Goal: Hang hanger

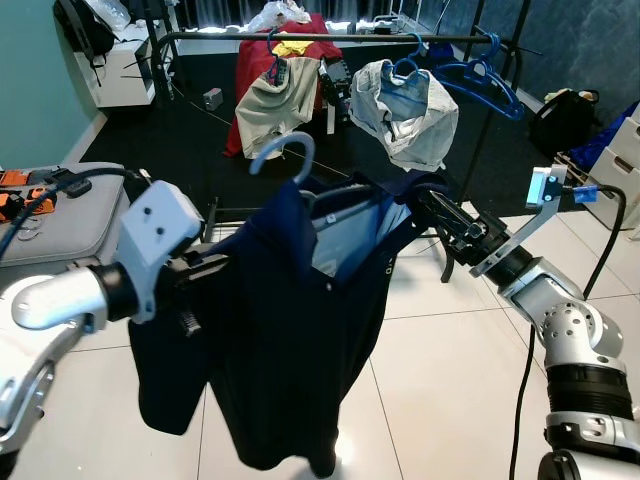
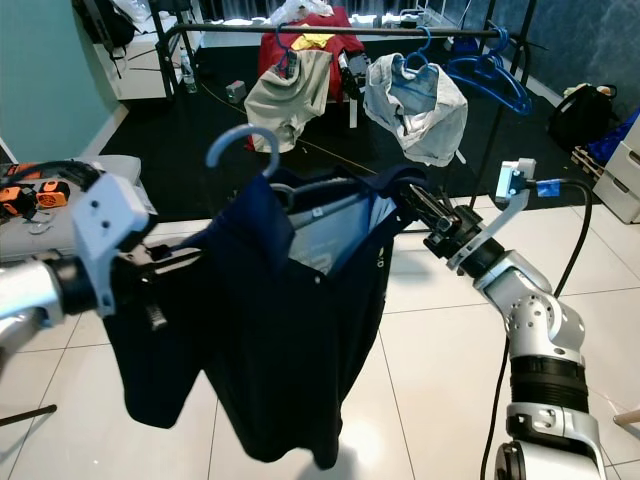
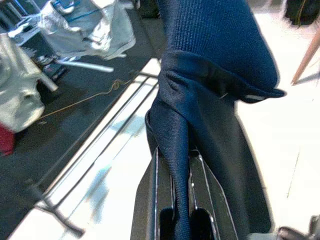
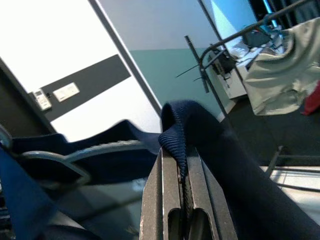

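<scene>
A navy shirt (image 1: 290, 330) hangs on a pale blue hanger whose hook (image 1: 283, 150) stands up above the collar. I hold it in the air between both arms. My left gripper (image 3: 180, 165) is shut on the fabric of the shirt's left shoulder, with cloth bunched between the black fingers (image 3: 150, 200). At the other shoulder my right gripper (image 4: 181, 165) is shut on a ribbed fold of the shirt; the hanger's arm (image 4: 95, 150) shows just beyond it. The black clothes rail (image 1: 330, 38) runs across the back, well beyond the hook.
On the rail hang a beige shirt (image 1: 272, 105), a grey shirt (image 1: 410, 110) and bare blue hangers (image 1: 485, 80). A grey case (image 1: 50, 225) lies at the left, a black bag (image 1: 560, 120) and white drawers (image 1: 620, 160) at the right. White tiles lie below.
</scene>
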`<state>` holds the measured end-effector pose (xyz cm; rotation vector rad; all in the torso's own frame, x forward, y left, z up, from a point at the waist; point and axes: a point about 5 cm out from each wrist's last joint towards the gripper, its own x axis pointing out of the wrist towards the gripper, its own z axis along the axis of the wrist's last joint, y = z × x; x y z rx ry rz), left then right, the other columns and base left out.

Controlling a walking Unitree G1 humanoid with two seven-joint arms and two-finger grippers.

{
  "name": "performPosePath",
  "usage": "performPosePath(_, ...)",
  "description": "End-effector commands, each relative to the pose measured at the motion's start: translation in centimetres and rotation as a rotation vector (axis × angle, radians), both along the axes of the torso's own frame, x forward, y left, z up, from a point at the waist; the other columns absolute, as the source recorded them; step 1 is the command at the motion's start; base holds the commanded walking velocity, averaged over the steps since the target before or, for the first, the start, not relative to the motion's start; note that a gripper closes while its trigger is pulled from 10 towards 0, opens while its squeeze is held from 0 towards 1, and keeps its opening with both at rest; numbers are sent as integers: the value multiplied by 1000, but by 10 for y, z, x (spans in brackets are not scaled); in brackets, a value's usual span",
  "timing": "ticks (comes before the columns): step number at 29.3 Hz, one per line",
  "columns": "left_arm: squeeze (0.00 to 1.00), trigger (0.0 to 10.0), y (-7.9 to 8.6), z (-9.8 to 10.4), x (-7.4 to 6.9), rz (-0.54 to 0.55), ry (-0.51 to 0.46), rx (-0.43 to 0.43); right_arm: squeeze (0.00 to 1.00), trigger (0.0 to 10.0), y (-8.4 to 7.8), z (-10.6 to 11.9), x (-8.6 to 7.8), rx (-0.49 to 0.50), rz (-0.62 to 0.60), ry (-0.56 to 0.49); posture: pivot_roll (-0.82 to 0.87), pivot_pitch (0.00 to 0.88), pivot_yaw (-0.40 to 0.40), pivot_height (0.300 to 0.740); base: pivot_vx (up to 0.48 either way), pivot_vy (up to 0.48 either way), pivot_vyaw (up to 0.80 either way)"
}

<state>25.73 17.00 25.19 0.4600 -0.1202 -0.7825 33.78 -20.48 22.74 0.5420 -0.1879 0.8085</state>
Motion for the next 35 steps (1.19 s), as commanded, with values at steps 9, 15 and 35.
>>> performPosePath(9,0,10000,-27,-16,0,-27,64,-32,0,0,49,-3,-5,-60,167,-30,-62,83,1,740,0,0,0)
performPosePath(15,0,10000,-20,-18,3,15,76,-12,0,0,59,-8,-10,-68,218,-15,-63,83,2,740,0,0,0)
performPosePath(35,0,10000,17,-14,12,198,27,-41,0,0,31,-51,-50,-390,359,110,-83,79,2,740,0,0,0)
